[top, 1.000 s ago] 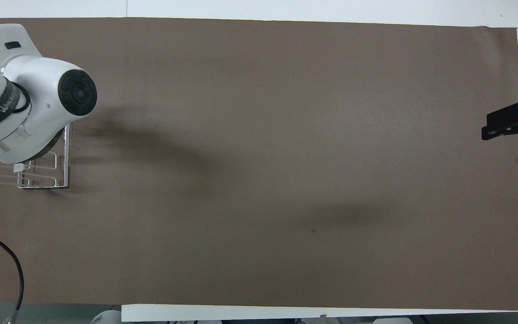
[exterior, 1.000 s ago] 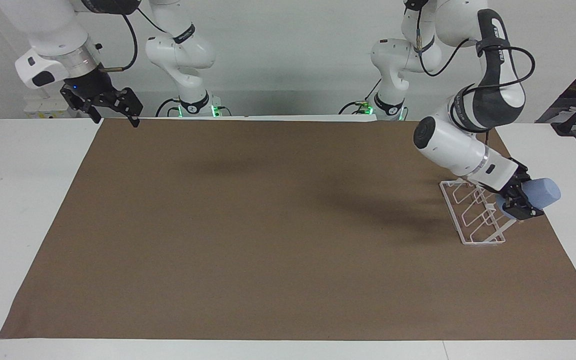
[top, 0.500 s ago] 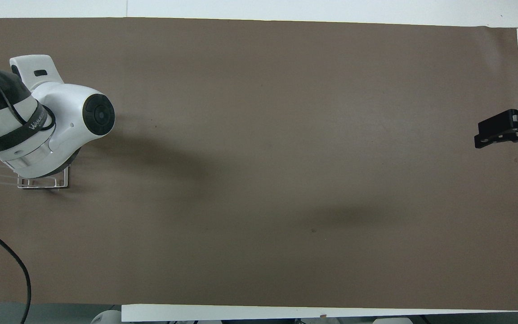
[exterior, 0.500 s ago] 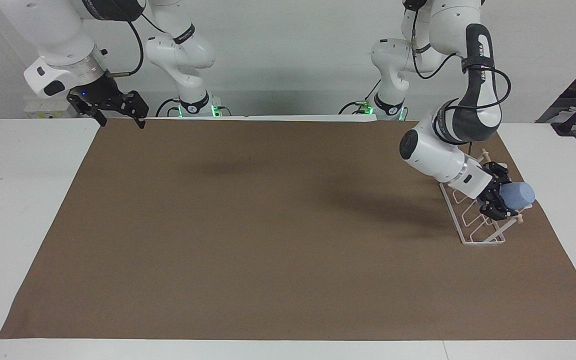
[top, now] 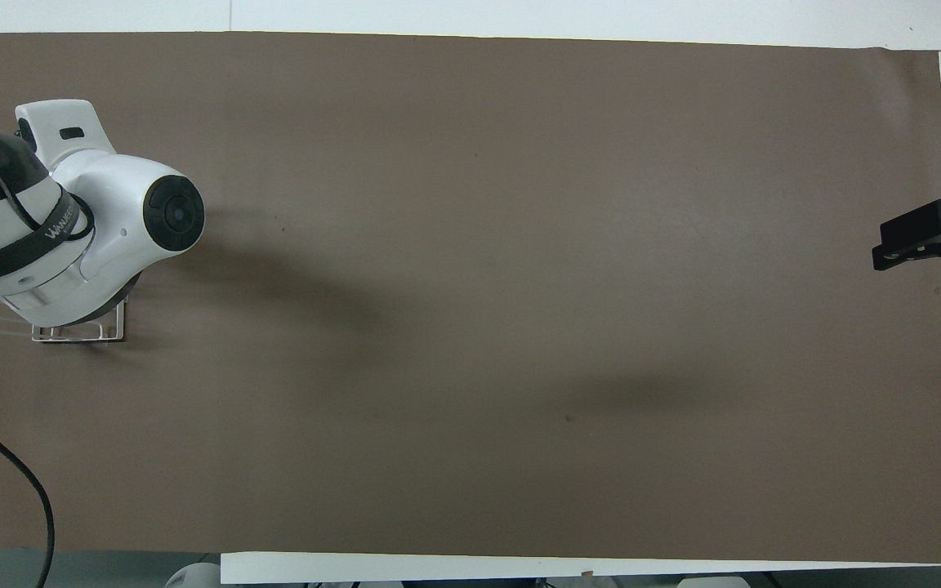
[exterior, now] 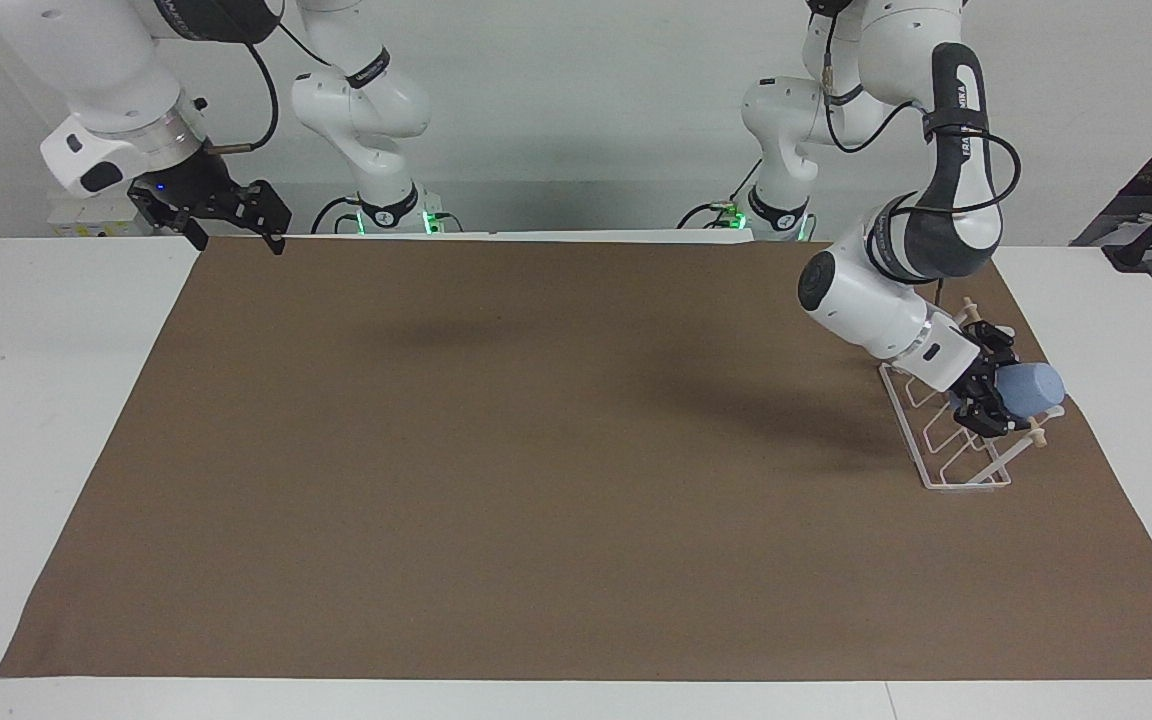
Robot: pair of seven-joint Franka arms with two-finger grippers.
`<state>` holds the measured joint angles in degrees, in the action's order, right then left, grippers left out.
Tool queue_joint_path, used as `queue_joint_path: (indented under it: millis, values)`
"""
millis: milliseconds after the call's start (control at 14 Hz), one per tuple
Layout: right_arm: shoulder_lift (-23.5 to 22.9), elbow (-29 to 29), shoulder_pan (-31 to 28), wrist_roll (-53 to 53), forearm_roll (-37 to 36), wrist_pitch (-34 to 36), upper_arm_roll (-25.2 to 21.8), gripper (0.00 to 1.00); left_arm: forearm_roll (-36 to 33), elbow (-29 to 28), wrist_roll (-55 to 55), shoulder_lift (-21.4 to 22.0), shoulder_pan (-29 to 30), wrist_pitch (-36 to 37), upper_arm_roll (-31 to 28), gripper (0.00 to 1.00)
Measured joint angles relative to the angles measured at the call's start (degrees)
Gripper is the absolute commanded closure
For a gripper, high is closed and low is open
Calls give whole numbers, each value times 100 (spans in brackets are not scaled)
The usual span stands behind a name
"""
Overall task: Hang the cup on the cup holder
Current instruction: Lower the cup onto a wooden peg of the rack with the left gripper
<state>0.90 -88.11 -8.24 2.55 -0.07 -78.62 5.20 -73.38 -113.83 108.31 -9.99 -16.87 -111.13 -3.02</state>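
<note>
Cup (exterior: pixel 1031 388), light blue, lies tilted on its side in the left gripper (exterior: pixel 986 402), closed base pointing away from the wrist, mouth toward the jaws. It sits over the cup holder (exterior: pixel 946 455) at the left arm's end of the table, at the level of the wooden dowel (exterior: pixel 1014 448) across the rack's top. Jaws clamped on the cup near its rim, as far as the facing view shows; overhead the wrist hides both cup and jaws, only the rack's nearer edge (top: pixel 78 333) and a dowel end showing. Cannot tell whether a prong has entered the cup's mouth or whether the cup touches the dowel. Risks, as judged: if the jaws part before a prong is inside the mouth, the smooth tapered cup would likely slide off the slanted wire and roll onto the brown mat (exterior: pixel 536 450). The rack looks light; pushing the cup sideways against a prong or the dowel could shift or tip it. Fingers pulled out between the wires could also snag a loop and drag the rack along. Right gripper (exterior: pixel 231 215) waits over the mat's edge at the right arm's end, jaws apart, holding nothing.
</note>
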Motion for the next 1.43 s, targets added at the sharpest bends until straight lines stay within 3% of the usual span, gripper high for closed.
queue_joint_path:
  millis: [643,1071,1143,1286,1429]
  values:
    - [7,-16,-39,-52,0,0,0,1,-183,-1,111,-260,113,-111,-3,71]
    - [8,-16,-39,-52,0,0,0,1,-183,-59,188,-281,113,-176,1,62]
    - [8,-16,-39,-52,0,0,0,1,-183,-76,211,-298,113,-180,3,54]
    - [8,-16,-39,-52,0,0,0,1,-183,-76,214,-302,110,-180,7,0]
    - [8,-16,-39,-52,0,0,0,1,-183,-72,214,-302,112,-179,7,0]
